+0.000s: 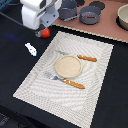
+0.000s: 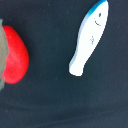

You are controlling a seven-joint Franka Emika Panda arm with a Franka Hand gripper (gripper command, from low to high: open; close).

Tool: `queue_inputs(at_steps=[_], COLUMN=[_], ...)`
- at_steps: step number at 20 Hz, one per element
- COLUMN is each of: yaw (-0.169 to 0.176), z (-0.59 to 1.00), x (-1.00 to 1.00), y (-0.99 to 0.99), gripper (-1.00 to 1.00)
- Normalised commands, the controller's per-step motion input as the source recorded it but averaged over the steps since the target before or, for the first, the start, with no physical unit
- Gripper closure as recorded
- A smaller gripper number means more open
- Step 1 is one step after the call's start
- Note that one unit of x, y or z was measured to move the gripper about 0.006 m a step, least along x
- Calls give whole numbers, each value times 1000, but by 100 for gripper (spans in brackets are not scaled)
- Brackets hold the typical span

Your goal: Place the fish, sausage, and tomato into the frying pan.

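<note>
1. The tomato, a small glossy bright red ball, sits on the dark table just off the far corner of a woven beige placemat. In the wrist view it shows as a red rounded shape at the picture's edge.
2. Judged by its look, it is light, hard and smooth, so it may roll or slip; a grasp across its widest middle seems safest.
3. The fish, a tiny white toy with a blue head end, lies flat on the table near the tomato but apart from it. It looks stiff and light; its narrow body offers the best hold.
4. The reddish-brown sausage is visible in the frying pan.
5. The white robot gripper hangs right over the tomato. Whether it is spread or closed, or holding anything, cannot be told.
6. The frying pan, shallow, round and blue-grey, rests on a pinkish board well apart from both toys, with the sausage visible inside.
</note>
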Motion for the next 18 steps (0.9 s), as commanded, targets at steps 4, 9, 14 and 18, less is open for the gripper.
queue_inputs(at_steps=[4,9,14,18], yaw=[-126,-116,-112,-84], z=[-523,-544,-403,-391], x=[-711,-662,-153,-67], y=[-216,-15,1,0], gripper=[-100,-100,-100,-100])
